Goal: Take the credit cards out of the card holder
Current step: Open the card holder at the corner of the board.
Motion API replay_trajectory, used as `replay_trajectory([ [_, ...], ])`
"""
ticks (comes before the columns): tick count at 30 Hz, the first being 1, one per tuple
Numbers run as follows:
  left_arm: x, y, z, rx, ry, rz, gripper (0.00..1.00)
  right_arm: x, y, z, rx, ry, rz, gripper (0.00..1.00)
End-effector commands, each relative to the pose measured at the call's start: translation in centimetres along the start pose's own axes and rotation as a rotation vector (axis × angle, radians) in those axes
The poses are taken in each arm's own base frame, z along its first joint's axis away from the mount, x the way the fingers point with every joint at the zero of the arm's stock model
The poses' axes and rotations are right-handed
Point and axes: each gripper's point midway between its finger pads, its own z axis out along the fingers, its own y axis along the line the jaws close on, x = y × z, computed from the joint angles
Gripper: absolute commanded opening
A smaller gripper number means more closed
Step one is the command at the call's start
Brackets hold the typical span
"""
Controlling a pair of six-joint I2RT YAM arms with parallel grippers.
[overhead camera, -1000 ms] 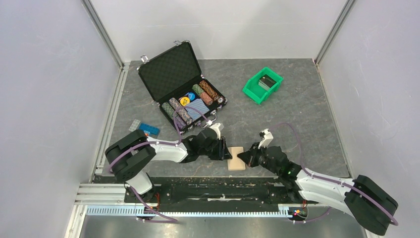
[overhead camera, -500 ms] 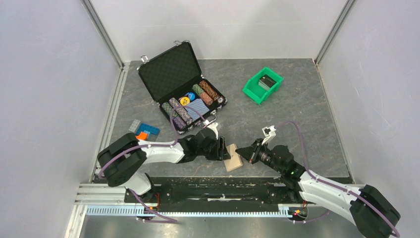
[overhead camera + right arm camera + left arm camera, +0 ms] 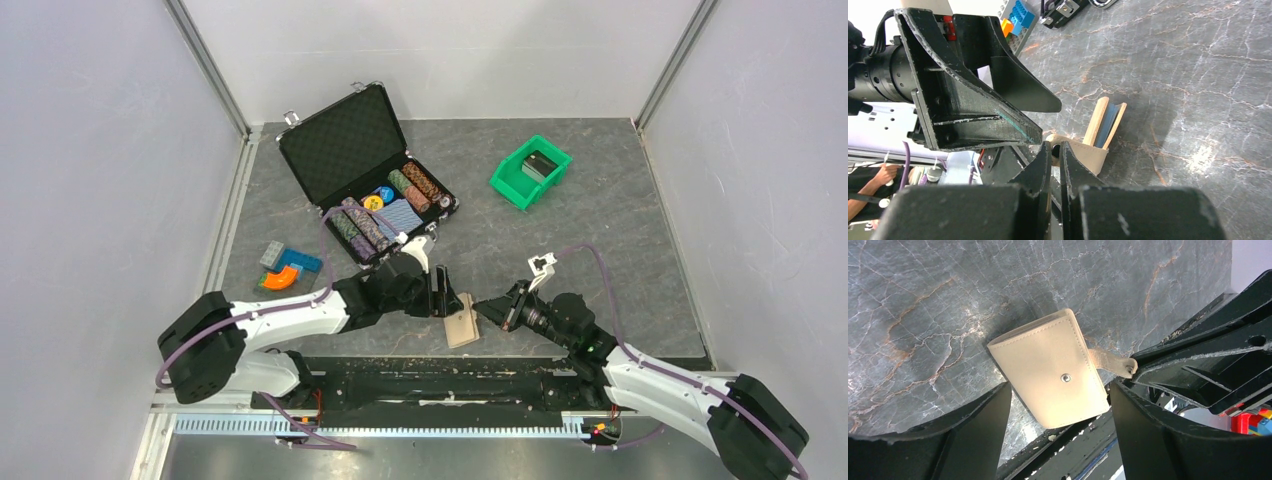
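Observation:
The tan card holder [image 3: 462, 322] is held tilted above the table near its front edge. In the left wrist view its closed outer face [image 3: 1050, 367] shows a snap and a side tab [image 3: 1110, 362]. In the right wrist view it [image 3: 1096, 120] gapes slightly, and the blue edge of a credit card [image 3: 1108, 125] shows inside. My right gripper [image 3: 1054, 152] is shut on the tab; it also shows in the top view [image 3: 487, 307]. My left gripper [image 3: 1059, 387] is open, its fingers either side of the holder's near end; it sits just left of the holder in the top view [image 3: 444, 293].
An open black chip case [image 3: 372, 170] stands at the back left. A green bin [image 3: 530, 170] is at the back right. Blue and orange blocks [image 3: 285, 268] lie at the left. The black front rail [image 3: 440, 375] runs just below the holder.
The card holder has been lifted and shifted slightly left. My left arm has swung, uncovering the blocks. My right gripper keeps hold of the tab.

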Motion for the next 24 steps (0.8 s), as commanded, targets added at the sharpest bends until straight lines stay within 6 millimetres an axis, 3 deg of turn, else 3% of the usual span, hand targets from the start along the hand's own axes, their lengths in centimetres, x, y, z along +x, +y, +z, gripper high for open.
replay_trajectory([
  [1, -2.1, -1.7, -0.6, 0.02, -0.067, -0.01, 0.8, -2.0, 3.2, 0.2, -0.108, -0.047, 0.01, 0.0],
  [7, -1.6, -2.9, 0.6, 0.056, -0.002, 0.017, 0.83, -1.9, 3.8, 0.1, -0.136, -0.038, 0.011, 0.0],
  [12, -1.2, -2.6, 1.4, 0.055, 0.012, 0.017, 0.81, -2.1, 3.8, -0.1, -0.135, -0.052, 0.017, 0.0],
  [21, -0.3, -0.8, 1.9, -0.015, 0.038, 0.023, 0.66, -2.3, 2.8, -0.2, -0.088, -0.068, 0.0, 0.0],
  [24, -0.1, 0.4, 1.2, -0.076, 0.048, 0.043, 0.6, -2.2, 1.5, 0.1, -0.011, -0.056, -0.038, 0.0],
])
